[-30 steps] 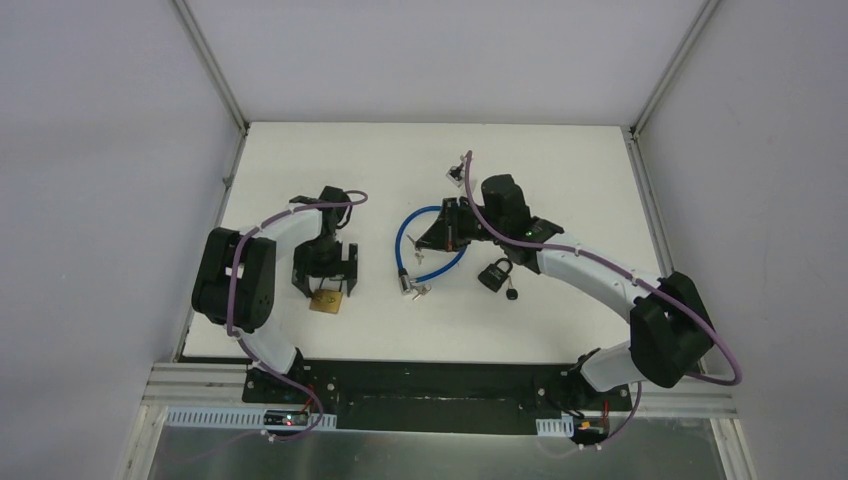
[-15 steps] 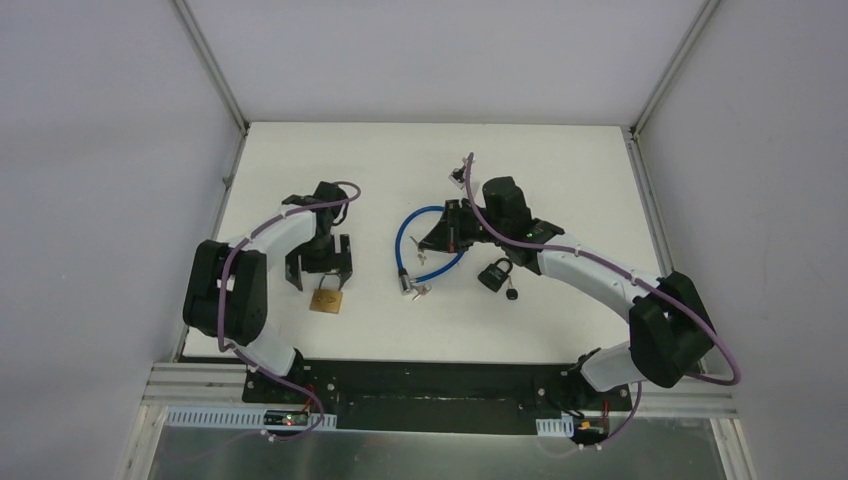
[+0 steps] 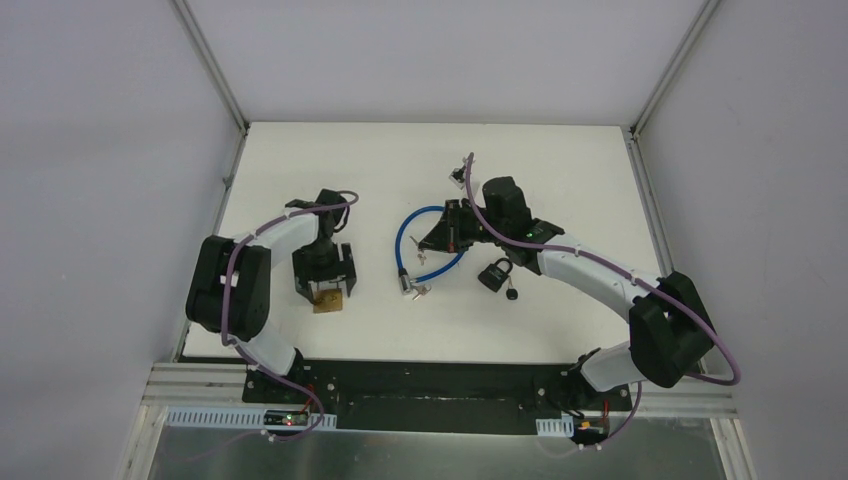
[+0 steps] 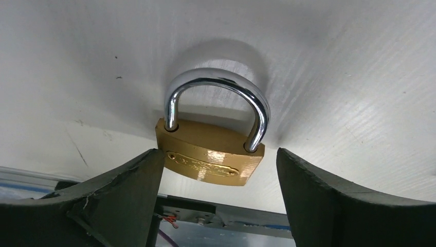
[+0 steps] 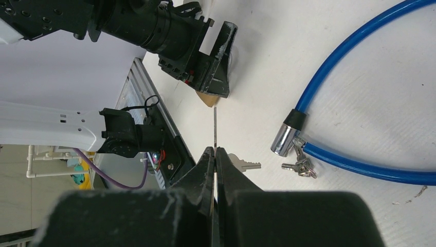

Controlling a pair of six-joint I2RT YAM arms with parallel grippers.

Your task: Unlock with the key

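**Left side.** The left pincer (image 3: 326, 286) is down at the white counter (image 3: 560, 180), near its left front, and is spread. Its fingers (image 4: 123, 190) stand one on each side of the brass padlock (image 4: 211, 162). The padlock lies flat on the counter between them, with its steel shackle (image 4: 218, 90) closed into the body and pointing back toward the wrist. One fingertip is at the corner of the brass body, and contact cannot be confirmed. The other fingertip stands apart from the body with a clear gap. The padlock is not gripped.

**Right side.** The right pincer (image 5: 215, 150) is over the middle of the counter, aimed toward the left arm. It is pressed together on a thin metal blade (image 5: 215, 126) that sticks out past the fingertips. The blade is seen edge-on, so whether it is a key cannot be told. It is well apart from the brass padlock.

**Other items.**
- A key (image 5: 246, 164) hangs from the right fingertips.
- A blue cable lock (image 5: 334, 72) curves around that area. Its silver end piece (image 5: 284, 139) carries a small bunch of keys (image 5: 301, 166).
- A black padlock (image 3: 493, 274) lies on the counter beside the right forearm, apart from the cable.
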